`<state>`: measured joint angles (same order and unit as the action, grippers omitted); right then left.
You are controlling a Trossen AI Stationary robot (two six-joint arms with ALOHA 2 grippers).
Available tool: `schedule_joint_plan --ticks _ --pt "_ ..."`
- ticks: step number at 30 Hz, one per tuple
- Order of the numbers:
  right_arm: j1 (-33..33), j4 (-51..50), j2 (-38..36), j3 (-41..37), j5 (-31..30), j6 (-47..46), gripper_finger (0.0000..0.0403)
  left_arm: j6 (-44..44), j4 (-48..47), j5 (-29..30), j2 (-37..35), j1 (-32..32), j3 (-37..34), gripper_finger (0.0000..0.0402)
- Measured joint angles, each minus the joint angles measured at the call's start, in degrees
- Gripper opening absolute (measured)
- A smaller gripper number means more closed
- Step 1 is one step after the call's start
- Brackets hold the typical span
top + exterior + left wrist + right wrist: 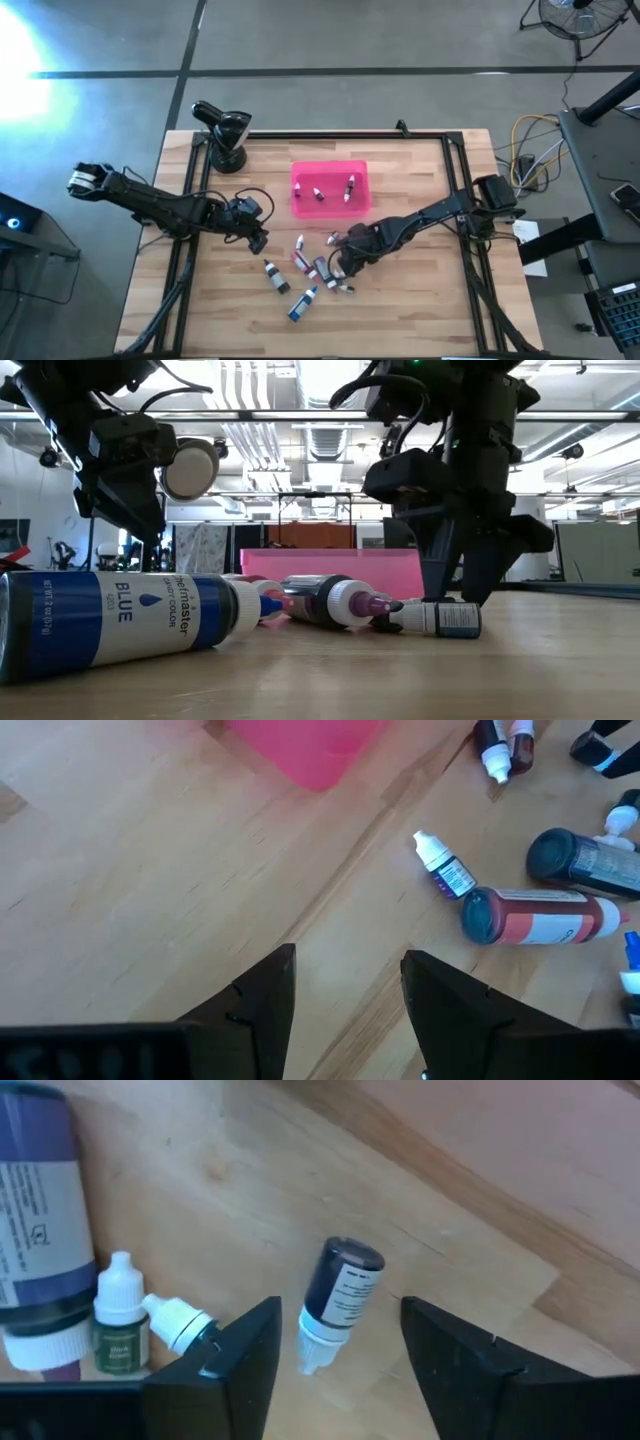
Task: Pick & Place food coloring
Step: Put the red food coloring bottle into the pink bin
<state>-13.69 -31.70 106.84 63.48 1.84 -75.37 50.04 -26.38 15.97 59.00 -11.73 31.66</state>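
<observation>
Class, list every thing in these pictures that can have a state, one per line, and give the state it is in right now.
Pink tray: upright on the table, three small bottles lying in it.
Blue bottle: lying on its side, capped.
Loose bottles: lying scattered on the table in front of the tray.
Small dark bottle: on the table, between the right fingers, not gripped.
Left gripper: open, empty, above bare wood.
Right gripper: open, low over the bottles.

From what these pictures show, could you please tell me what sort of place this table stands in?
Most likely a robotics lab or workshop in an industrial hall. The wooden table stands on a bare concrete floor, exposed ducts and pipes run under the ceiling, and loose cables lie beside the table.
</observation>
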Motion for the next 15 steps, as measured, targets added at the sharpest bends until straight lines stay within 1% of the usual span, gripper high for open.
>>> schedule_joint_plan --ticks 3,10,15 --pt "-0.07 -0.97 -0.21 0.02 -1.54 -1.42 0.017 0.02 -0.02 0.0 0.0 0.0 0.0 0.0158" --pt "-0.06 -3.46 -0.21 -0.06 -1.85 -0.56 0.0096 0.05 -0.02 0.0 0.0 0.0 0.0 0.0158" --pt "-0.03 -3.61 -0.3 -0.11 -1.15 2.88 0.006 0.07 -0.02 0.0 0.0 0.0 0.0 0.0158"
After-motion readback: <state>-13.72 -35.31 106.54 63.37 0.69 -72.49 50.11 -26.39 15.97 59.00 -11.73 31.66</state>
